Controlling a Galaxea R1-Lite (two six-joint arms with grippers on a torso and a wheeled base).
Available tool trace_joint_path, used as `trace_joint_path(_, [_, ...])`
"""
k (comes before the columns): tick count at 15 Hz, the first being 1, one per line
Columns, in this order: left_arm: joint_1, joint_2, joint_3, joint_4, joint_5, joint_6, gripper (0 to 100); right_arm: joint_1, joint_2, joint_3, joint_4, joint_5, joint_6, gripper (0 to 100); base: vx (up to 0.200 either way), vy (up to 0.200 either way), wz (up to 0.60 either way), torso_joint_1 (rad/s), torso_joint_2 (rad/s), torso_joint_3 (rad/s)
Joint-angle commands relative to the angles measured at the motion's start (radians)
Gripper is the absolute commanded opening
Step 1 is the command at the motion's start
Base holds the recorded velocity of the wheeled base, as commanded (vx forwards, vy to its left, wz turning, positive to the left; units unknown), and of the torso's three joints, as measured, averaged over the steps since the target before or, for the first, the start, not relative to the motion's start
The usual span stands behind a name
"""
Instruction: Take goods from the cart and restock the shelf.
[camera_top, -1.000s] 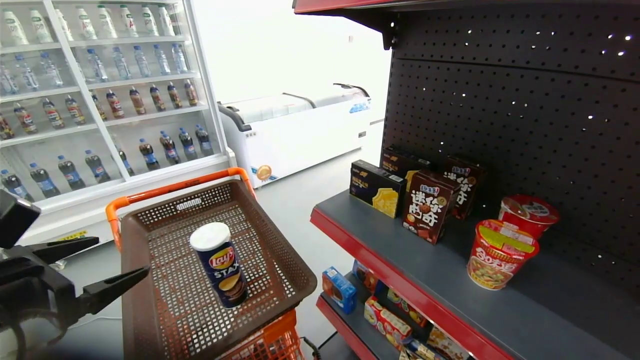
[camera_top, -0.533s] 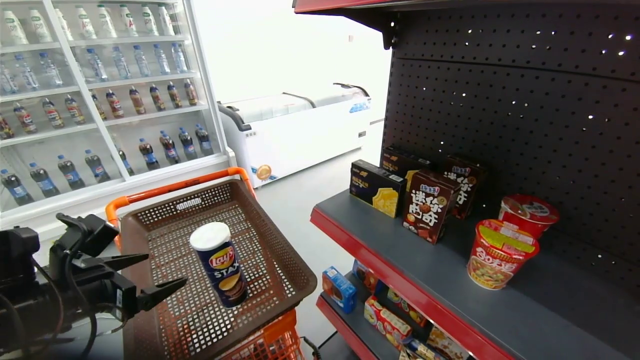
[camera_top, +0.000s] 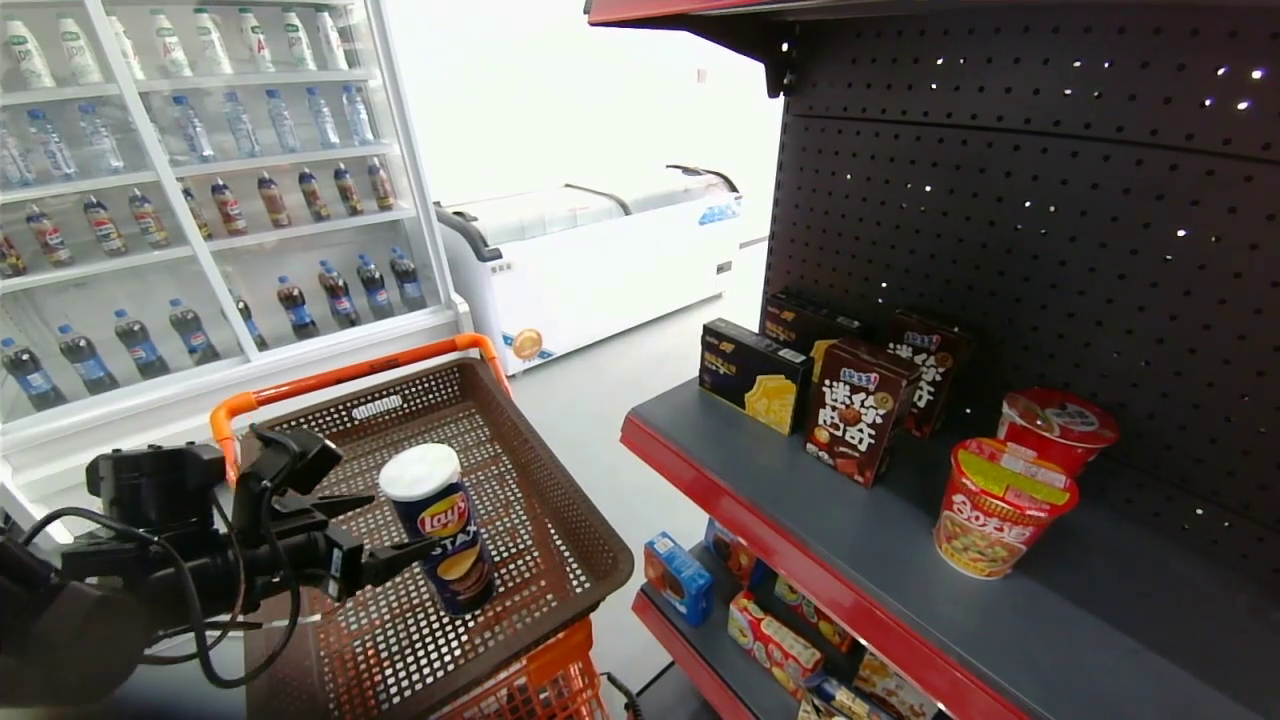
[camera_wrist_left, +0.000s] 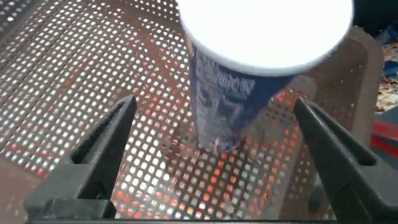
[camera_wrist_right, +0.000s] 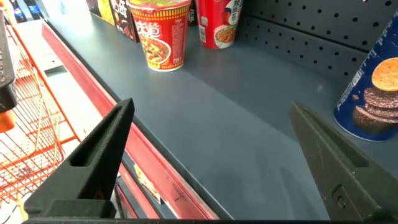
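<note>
A blue chips can with a white lid stands upright in the brown mesh basket of the orange cart. My left gripper is open at the can's left side, its fingers level with the can's upper half. In the left wrist view the can stands between the two spread fingers, without touching them. My right gripper is open and holds nothing, hovering above the grey shelf board. In the head view that shelf with its red front edge lies to the right.
On the shelf stand dark snack boxes, two cup noodles and a blue cookie tube. More goods fill the lower shelf. A drinks fridge and a chest freezer stand behind the cart.
My left arm has moved forward and to the right, over the basket, bringing the open gripper up to the chips can. The can and the shelf goods have stayed put.
</note>
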Motion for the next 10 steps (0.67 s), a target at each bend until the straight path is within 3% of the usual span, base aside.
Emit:
trace_joint_path(1, [-0.025, 0.092, -0.052, -0.004, 0.0, 0.001, 100, 0.0, 0.001, 0.0, 0.0, 0.0, -0.001, 100, 0.0, 0.0, 0.0, 0.0, 0.0, 0.0])
trace_joint_path(5, [-0.081, 0.173, -0.089, -0.073, 0.003, -0.005, 100, 0.0, 0.001, 0.0, 0.0, 0.0, -0.001, 100, 0.0, 0.0, 0.0, 0.0, 0.0, 0.0])
trace_joint_path(7, [-0.101, 0.19, -0.104, -0.076, 0.011, 0.009, 100, 0.0, 0.001, 0.0, 0.0, 0.0, -0.001, 100, 0.0, 0.0, 0.0, 0.0, 0.0, 0.0])
trace_joint_path(10, [-0.104, 0.214, -0.135, -0.103, 0.012, 0.017, 100, 0.0, 0.001, 0.0, 0.0, 0.0, -0.001, 100, 0.0, 0.0, 0.0, 0.0, 0.0, 0.0])
